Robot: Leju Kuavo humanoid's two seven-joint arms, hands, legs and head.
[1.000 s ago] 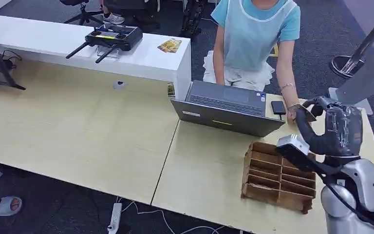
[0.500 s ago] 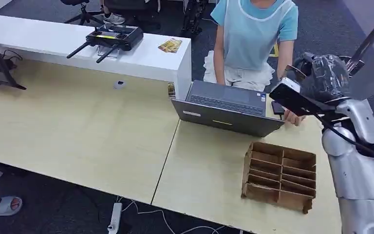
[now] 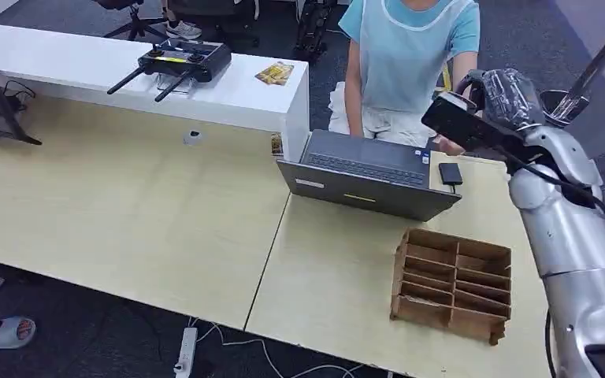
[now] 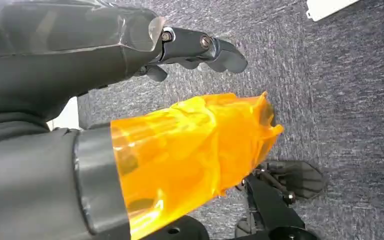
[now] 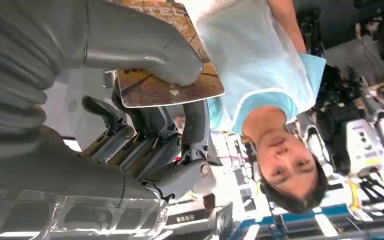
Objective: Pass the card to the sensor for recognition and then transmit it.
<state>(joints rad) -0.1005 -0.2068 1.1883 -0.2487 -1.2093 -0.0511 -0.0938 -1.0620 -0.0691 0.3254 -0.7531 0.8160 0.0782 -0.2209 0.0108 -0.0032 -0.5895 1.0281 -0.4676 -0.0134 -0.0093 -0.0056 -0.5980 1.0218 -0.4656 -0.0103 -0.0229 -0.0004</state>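
Head view: the robot's right hand (image 3: 502, 98) is raised at the far right edge of the tabletop (image 3: 126, 213), level with the seated person (image 3: 410, 55) in a light blue top. The wrist camera block hides the fingers here, so the card cannot be made out from this angle. On the tabletop below lie an open laptop (image 3: 370, 173), a small black sensor pad (image 3: 450, 173) just beside its right edge, and a brown compartmented wooden tray (image 3: 453, 283) nearer the robot. A black remote controller (image 3: 177, 61) sits on the white counter well apart.

Left wrist view: the left hand (image 4: 105, 115) hangs over grey carpet, its thumb wrapped in orange film, the dark fingers (image 4: 200, 47) loosely extended and holding nothing.

Right wrist view: the card (image 5: 167, 80), brown and patterned, is pinched flat between the thick grey thumb and the darker fingers (image 5: 195, 120) beneath it. Its free end projects past the fingertips toward the person, whose torso is directly beyond it.

Judgement: the right hand is the working one, far nearer the recipient than the idle left. With the sensor pad lying below and behind the hand, the handover seems to be the step in hand; the card's long axis appears to point at the person, so a short forward reach should suffice.
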